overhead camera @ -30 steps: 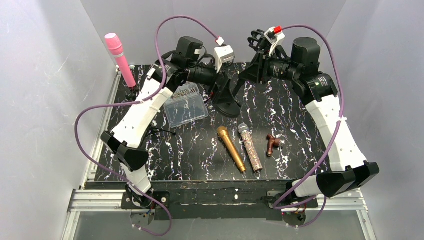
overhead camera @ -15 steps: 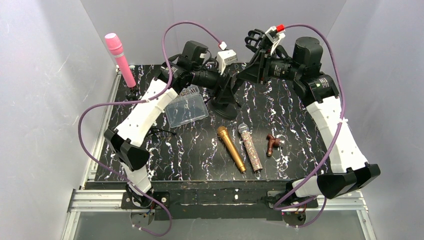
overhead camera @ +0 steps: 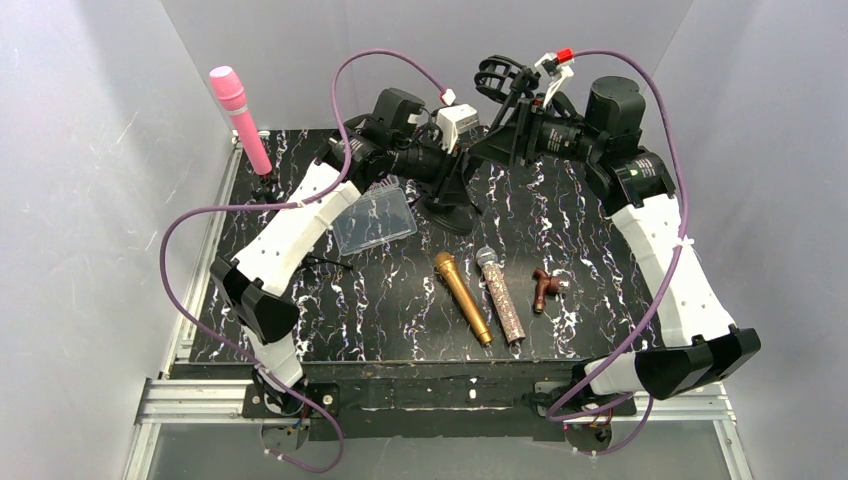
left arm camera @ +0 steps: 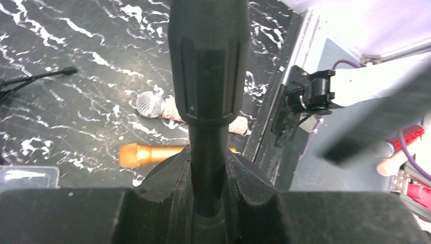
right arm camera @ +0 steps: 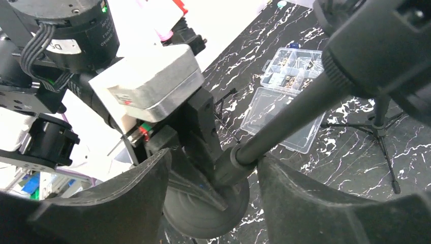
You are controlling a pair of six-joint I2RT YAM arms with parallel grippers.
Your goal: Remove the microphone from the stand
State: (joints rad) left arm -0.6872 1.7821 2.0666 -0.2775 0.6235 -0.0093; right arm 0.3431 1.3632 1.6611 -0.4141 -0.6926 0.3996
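A black stand with a round base (overhead camera: pixel 452 212) rises at the back centre of the table, topped by a ring mount (overhead camera: pixel 494 76) in which I see no microphone. My left gripper (overhead camera: pixel 437 166) is shut on the stand's pole (left arm camera: pixel 206 168), just below its thick collar. At the upper pole my right gripper (overhead camera: pixel 512 122) is open, and the pole (right arm camera: pixel 284 127) runs between its spread fingers (right arm camera: pixel 300 198). A pink microphone (overhead camera: pixel 240 118) stands upright in a small holder at the far left. A gold microphone (overhead camera: pixel 462 298) and a glitter microphone (overhead camera: pixel 501 295) lie flat in front.
A clear plastic parts box (overhead camera: pixel 375 218) lies open left of the stand base. A small brown piece (overhead camera: pixel 545 288) rests right of the glitter microphone. A thin black tripod (right arm camera: pixel 378 122) stands on the marbled table. Pale walls close three sides.
My left gripper has closed on the stand's pole. My right gripper has opened. The ring mount at the stand's top has shifted a little to the left.
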